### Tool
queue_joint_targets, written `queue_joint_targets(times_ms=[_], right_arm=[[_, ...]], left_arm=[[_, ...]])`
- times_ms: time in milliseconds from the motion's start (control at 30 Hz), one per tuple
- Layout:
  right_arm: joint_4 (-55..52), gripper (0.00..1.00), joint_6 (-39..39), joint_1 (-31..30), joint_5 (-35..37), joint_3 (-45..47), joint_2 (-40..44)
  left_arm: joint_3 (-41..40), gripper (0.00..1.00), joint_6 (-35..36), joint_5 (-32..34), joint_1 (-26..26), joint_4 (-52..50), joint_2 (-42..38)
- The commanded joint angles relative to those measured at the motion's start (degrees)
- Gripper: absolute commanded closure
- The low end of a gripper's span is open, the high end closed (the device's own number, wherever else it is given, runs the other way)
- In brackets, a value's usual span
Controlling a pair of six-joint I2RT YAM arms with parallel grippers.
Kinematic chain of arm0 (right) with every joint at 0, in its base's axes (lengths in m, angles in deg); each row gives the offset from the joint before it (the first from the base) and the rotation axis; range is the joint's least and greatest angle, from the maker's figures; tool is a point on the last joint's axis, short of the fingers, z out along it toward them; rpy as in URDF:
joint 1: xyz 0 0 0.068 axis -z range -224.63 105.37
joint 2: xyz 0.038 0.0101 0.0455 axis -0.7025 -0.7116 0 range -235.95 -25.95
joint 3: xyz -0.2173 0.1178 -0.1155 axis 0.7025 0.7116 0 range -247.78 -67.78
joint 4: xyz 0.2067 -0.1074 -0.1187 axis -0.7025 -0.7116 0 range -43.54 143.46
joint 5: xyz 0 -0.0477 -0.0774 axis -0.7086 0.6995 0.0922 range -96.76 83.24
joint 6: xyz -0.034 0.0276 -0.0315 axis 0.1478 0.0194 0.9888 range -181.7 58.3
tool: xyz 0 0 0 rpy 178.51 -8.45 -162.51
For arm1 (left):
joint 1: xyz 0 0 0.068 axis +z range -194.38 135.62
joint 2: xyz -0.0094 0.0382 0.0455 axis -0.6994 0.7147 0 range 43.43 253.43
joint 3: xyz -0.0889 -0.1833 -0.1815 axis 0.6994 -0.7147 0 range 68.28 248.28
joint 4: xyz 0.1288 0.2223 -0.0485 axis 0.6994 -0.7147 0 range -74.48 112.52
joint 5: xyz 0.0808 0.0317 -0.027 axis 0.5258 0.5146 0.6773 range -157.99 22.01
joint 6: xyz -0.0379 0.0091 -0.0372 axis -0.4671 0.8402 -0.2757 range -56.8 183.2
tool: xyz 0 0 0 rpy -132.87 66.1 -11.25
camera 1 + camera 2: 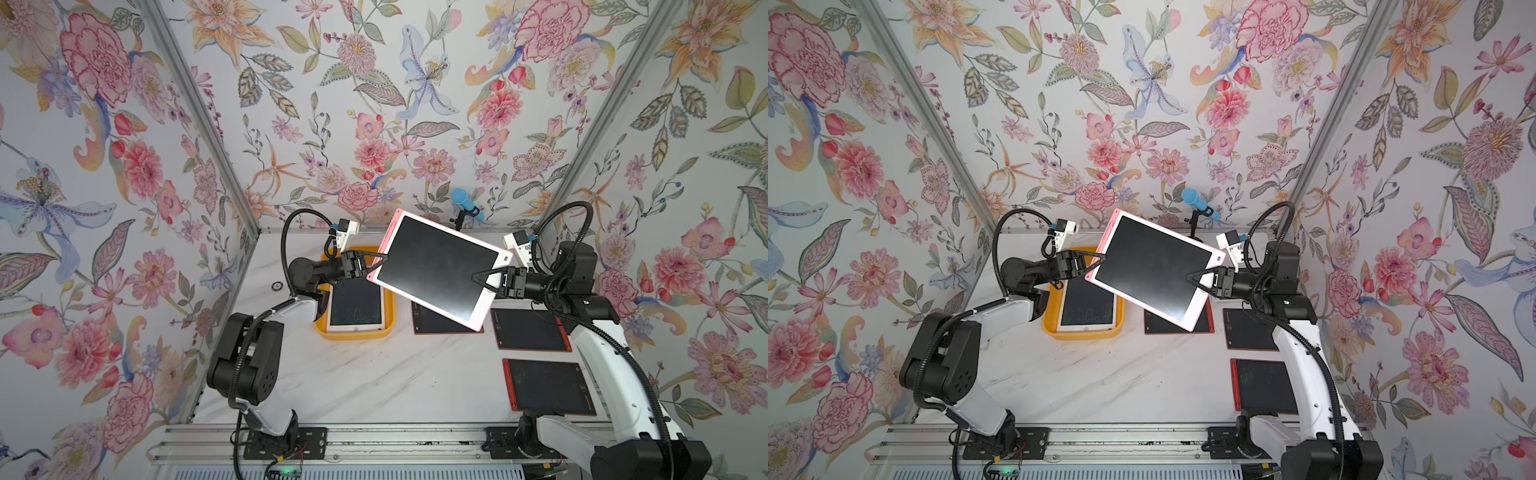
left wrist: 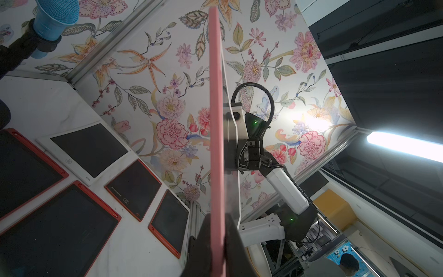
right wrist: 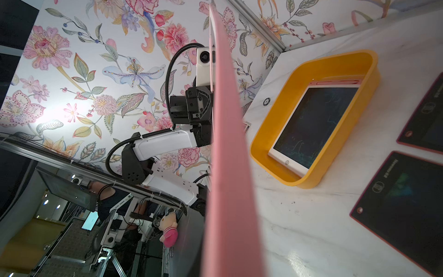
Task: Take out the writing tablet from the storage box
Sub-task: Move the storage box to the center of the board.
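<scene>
A pink-framed writing tablet [image 1: 440, 270] [image 1: 1152, 270] hangs tilted in the air, above and to the right of the storage box. My left gripper [image 1: 378, 266] [image 1: 1096, 267] is shut on its left edge. In the left wrist view its dark fingers [image 2: 203, 239] press both faces of the pink edge [image 2: 217, 120]. My right gripper [image 1: 478, 277] [image 1: 1190, 277] is shut on the opposite edge, and that edge [image 3: 227, 167] fills the middle of the right wrist view. The yellow-orange storage box [image 1: 353, 334] [image 3: 287, 96] sits on the table below my left gripper. A white-framed tablet [image 1: 355, 305] [image 3: 316, 127] lies flat inside it.
Red-framed tablets [image 1: 530, 330] [image 1: 548, 386] lie flat on the right of the marble table, one [image 1: 436, 324] partly under the raised tablet. A white tablet [image 2: 88, 148] lies among them. A blue microphone [image 1: 465, 201] stands at the back wall. A small black ring [image 1: 277, 286] lies left of the box.
</scene>
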Motion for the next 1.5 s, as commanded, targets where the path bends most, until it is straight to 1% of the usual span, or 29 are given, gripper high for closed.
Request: queue_joint_targets(times_ms=[0,33,67,133,267,367,467,567,633,700,767,900,967,1067,1167,1200,1233,1267,1333,1400,1467], right_arm=[[0.72,0.86,1.15,0.78,0.49,-2.53,-0.66],[0.84,0.80,1.48,0.78,0.76,-2.44,-0.70],[0.84,0.71,1.54,0.78,1.23,-2.49,-0.55],[0.74,0.65,1.50,0.86,2.65,-2.57,-0.15],[0.30,0.52,1.07,1.76,5.45,-3.32,1.02],[-0.24,0.45,0.02,3.63,8.50,-3.78,2.20],[-2.33,0.43,-0.98,5.93,13.85,-4.22,3.61],[-6.63,0.40,-0.05,7.02,21.94,-5.31,5.58],[-10.30,0.40,1.40,6.92,27.48,-6.61,6.85],[-13.05,0.39,2.56,6.59,32.11,-7.76,8.29],[-14.65,0.39,2.86,5.89,36.09,-8.37,9.97],[-15.24,0.39,2.62,4.25,39.31,-8.38,12.82],[-15.52,0.39,2.20,3.38,40.28,-7.89,14.03],[-15.42,0.39,0.87,1.82,41.34,-6.61,16.32],[-15.45,0.39,-0.36,-0.57,43.34,-5.36,18.44],[-15.53,0.39,-0.60,-1.64,44.10,-5.10,19.04],[-15.61,0.39,-1.16,-2.72,45.19,-4.73,19.65],[-15.55,0.39,-1.66,-3.78,45.92,-4.41,20.08],[-15.62,0.39,-2.13,-6.19,47.78,-4.01,21.16],[-15.62,0.39,-2.41,-8.05,48.85,-3.56,21.92],[-15.79,0.39,-2.60,-9.26,48.88,-3.22,22.56]], left_arm=[[0.73,0.93,2.69,-1.57,0.32,2.16,-1.44],[0.73,0.95,2.74,-1.34,0.32,1.87,-1.52],[0.78,0.96,2.74,-1.16,0.41,1.45,-1.60],[0.74,0.98,2.82,-0.20,0.58,0.28,-1.98],[0.23,0.99,3.61,3.05,1.34,-3.23,-4.10],[-0.65,1.00,7.75,6.88,2.25,-11.71,-8.38],[-1.76,1.00,13.78,12.01,2.72,-23.55,-13.30],[-2.97,1.00,20.06,17.65,2.63,-35.79,-19.14],[-3.73,1.00,23.86,21.00,2.41,-44.12,-23.35],[-5.77,1.00,24.32,24.21,1.87,-48.01,-27.53],[-9.09,1.00,22.77,27.64,0.46,-49.14,-31.69],[-16.21,1.00,21.25,38.32,-7.31,-54.31,-39.52],[-20.31,1.00,19.22,43.79,-11.78,-54.29,-43.46],[-27.10,1.00,15.68,54.86,-18.37,-54.75,-50.77],[-31.82,1.00,14.34,69.97,-29.10,-58.83,-58.28],[-33.35,1.00,13.62,75.18,-33.72,-59.55,-60.04],[-34.74,1.00,12.87,78.68,-37.37,-59.97,-61.26],[-35.91,1.00,12.01,82.11,-41.03,-59.92,-61.53],[-39.46,1.00,9.99,91.55,-49.95,-56.75,-60.53],[-41.67,1.00,8.64,99.40,-57.04,-52.42,-57.53],[-42.25,1.00,7.56,105.01,-62.52,-49.19,-53.57]])
